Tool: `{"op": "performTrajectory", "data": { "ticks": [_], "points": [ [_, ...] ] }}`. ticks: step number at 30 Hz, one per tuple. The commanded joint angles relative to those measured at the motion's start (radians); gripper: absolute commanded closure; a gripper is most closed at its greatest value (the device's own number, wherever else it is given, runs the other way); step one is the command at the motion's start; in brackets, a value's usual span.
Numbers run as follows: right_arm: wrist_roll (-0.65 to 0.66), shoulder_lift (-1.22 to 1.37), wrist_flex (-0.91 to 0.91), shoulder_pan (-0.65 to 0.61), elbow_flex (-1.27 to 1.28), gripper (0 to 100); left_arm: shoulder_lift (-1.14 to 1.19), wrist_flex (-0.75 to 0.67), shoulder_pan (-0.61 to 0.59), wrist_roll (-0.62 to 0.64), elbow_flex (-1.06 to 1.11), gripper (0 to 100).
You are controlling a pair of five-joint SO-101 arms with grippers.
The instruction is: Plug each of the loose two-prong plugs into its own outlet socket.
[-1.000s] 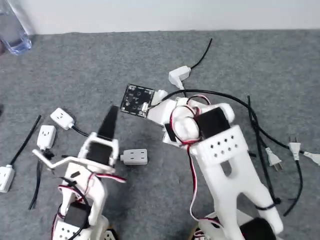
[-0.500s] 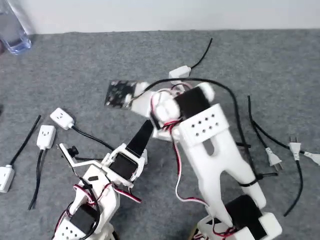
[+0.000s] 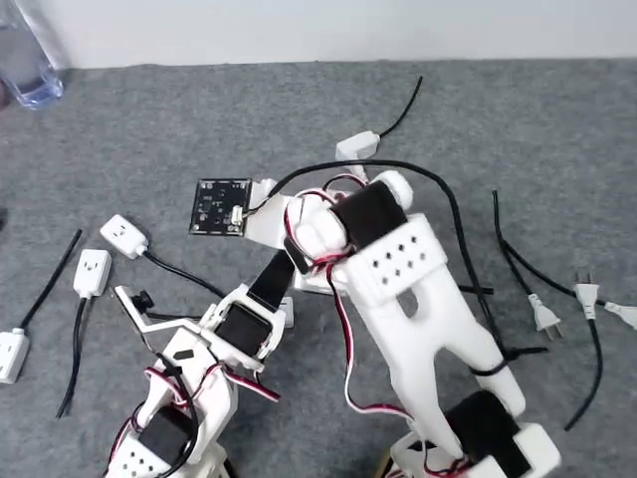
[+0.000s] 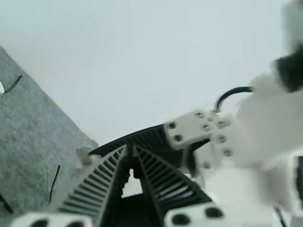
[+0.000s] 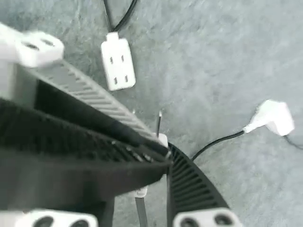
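Observation:
My right gripper (image 5: 163, 144) is shut on a white two-prong plug (image 5: 162, 138); a thin prong sticks out past the black fingers. The wrist camera's black cable (image 3: 438, 194) loops over the right arm. From above, the right gripper (image 3: 284, 234) hangs over mid-table. My left gripper (image 4: 130, 153) is shut, its ribbed black fingers meeting at the tips and pointing up at the right arm's white parts. In the high view the left gripper (image 3: 277, 274) reaches up to just below the right gripper. A white outlet block (image 5: 118, 64) lies on the carpet below; only its edge (image 3: 287, 311) shows from above.
Outlet sockets lie at the left (image 3: 124, 236) (image 3: 92, 271) (image 3: 10, 354). A corded white piece (image 3: 358, 147) sits at the back. Loose plugs on black cords lie at the right (image 3: 542, 317) (image 3: 587, 294). A clear bottle (image 3: 25, 60) stands at the back left.
The right arm swung left, carrying the plug and cable with it. The left arm swung right and raised its gripper toward the right gripper, covering the outlet block.

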Motion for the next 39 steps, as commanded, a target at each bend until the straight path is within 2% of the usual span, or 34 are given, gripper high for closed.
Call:
{"op": "performTrajectory", "data": {
  "ticks": [1,24,39],
  "points": [
    [0.0,-0.042,0.03,-0.012,-0.072,99.1,-0.014,0.006,-0.008,-0.009,-0.012,99],
    [-0.068,-0.07,0.048,-0.015,-0.17,99.1,-0.014,0.006,-0.009,-0.009,-0.008,99],
    [-0.133,-0.234,0.051,-0.128,-0.086,99.1,-0.014,0.006,-0.009,-0.011,-0.008,99]
  ]
}}
